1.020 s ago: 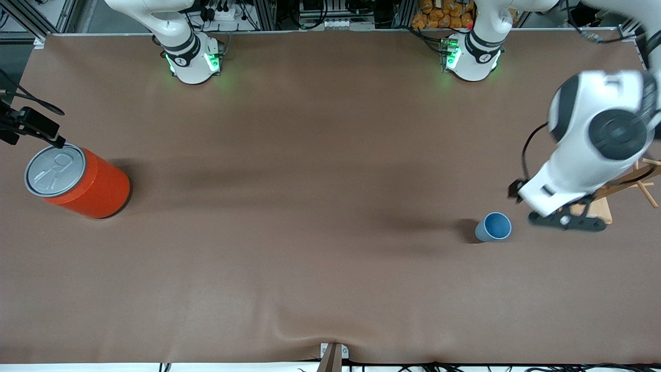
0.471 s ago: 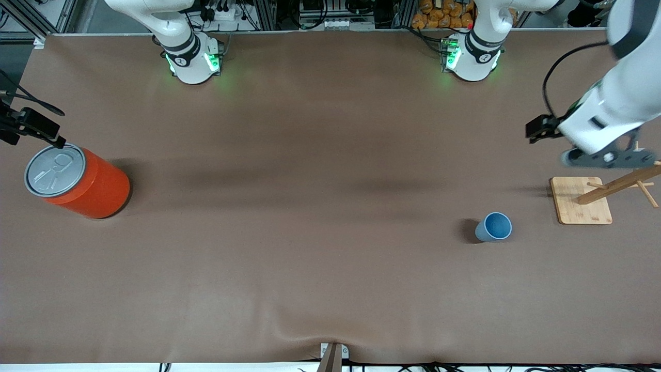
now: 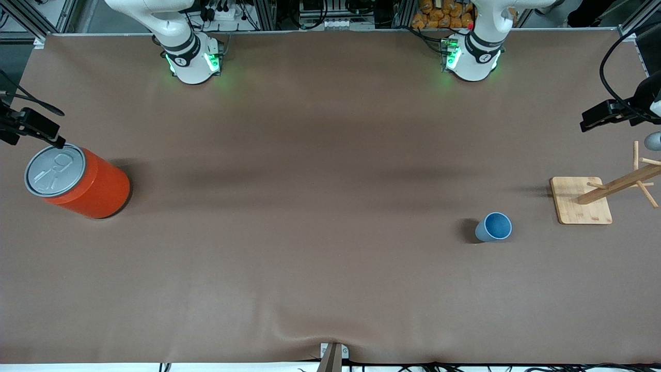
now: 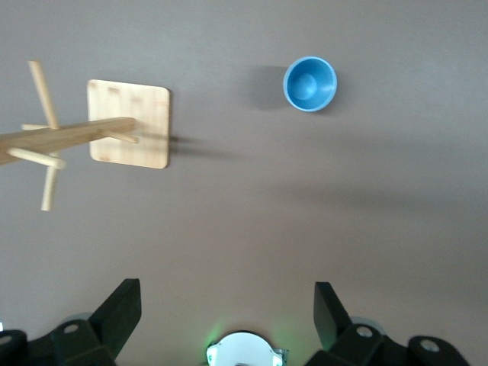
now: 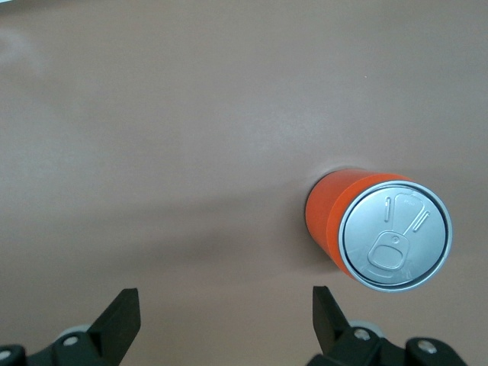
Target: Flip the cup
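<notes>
The light blue cup (image 3: 494,227) stands upright on the brown table with its darker blue mouth facing up, toward the left arm's end. It also shows in the left wrist view (image 4: 310,84). My left gripper (image 4: 227,296) is open and empty, high over the table's edge at the left arm's end, well apart from the cup. Only part of its hand (image 3: 614,112) shows in the front view. My right gripper (image 5: 225,301) is open and empty, waiting up beside the orange can at the right arm's end.
A wooden peg stand on a square base (image 3: 581,200) is beside the cup, closer to the table's end; it also shows in the left wrist view (image 4: 128,123). A large orange can with a grey lid (image 3: 77,181) stands at the right arm's end, also in the right wrist view (image 5: 381,229).
My left arm has lifted from beside the cup and swung away over the wooden stand to the table's edge, mostly leaving the front view. The cup has not moved.
</notes>
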Robot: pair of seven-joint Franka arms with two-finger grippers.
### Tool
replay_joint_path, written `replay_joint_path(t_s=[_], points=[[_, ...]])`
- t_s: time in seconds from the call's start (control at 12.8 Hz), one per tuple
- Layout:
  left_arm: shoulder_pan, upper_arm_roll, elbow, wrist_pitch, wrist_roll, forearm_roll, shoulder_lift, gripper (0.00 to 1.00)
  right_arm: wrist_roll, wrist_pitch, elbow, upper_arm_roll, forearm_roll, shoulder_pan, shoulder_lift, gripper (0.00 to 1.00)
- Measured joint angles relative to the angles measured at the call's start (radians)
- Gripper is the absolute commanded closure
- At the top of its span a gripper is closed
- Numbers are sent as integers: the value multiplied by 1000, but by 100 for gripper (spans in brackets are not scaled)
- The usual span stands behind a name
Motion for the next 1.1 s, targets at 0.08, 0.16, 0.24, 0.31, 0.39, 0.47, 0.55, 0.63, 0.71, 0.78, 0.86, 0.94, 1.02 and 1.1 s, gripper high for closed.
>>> replay_joint_path(t_s=[0.08, 0.16, 0.24, 0.31, 0.39, 0.47, 0.55, 0.63, 0.71, 0.78, 0.86, 0.94, 1.02, 1.1], points=[[22, -52, -4, 0, -1, -1, -3, 0, 0, 0, 0, 0, 0, 0, 0, 0], [38, -98, -5, 1, -4, -1, -4, 0, 0, 0, 0, 0, 0, 0, 0, 0], [43, -123, -5, 1, 2, -1, -4, 0, 0, 0, 0, 0, 0, 0, 0, 0], [45, -131, -5, 2, 33, -1, -5, 0, 0, -1, 0, 0, 0, 0, 0, 0], [51, -130, -3, 4, 80, -1, -7, 0, 0, -2, 0, 0, 0, 0, 0, 0], [57, -128, 0, 7, 110, -1, -7, 0, 0, -2, 0, 0, 0, 0, 0, 0], [60, -127, 1, 9, 123, -1, -7, 0, 0, -2, 0, 0, 0, 0, 0, 0], [60, -128, 2, 11, 123, -1, -6, 0, 0, -3, 0, 0, 0, 0, 0, 0], [60, -129, 5, 13, 123, -1, -6, 0, 0, -3, 0, 0, 0, 0, 0, 0], [59, -130, 9, 14, 121, -1, -6, 0, 0, -3, 0, 0, 0, 0, 0, 0], [59, -130, 12, 15, 120, -1, -6, 0, 0, -4, 0, 0, 0, 0, 1, 0], [59, -130, 16, 15, 119, -1, -6, 0, 0, -4, 0, 0, 0, 0, 1, 0], [59, -130, 22, 17, 118, -1, -6, 0, 0, -4, 0, 0, 0, 0, 1, 0], [59, -130, 31, 18, 111, -1, -6, 0, 0, -5, 0, 0, 0, 0, 1, 0]])
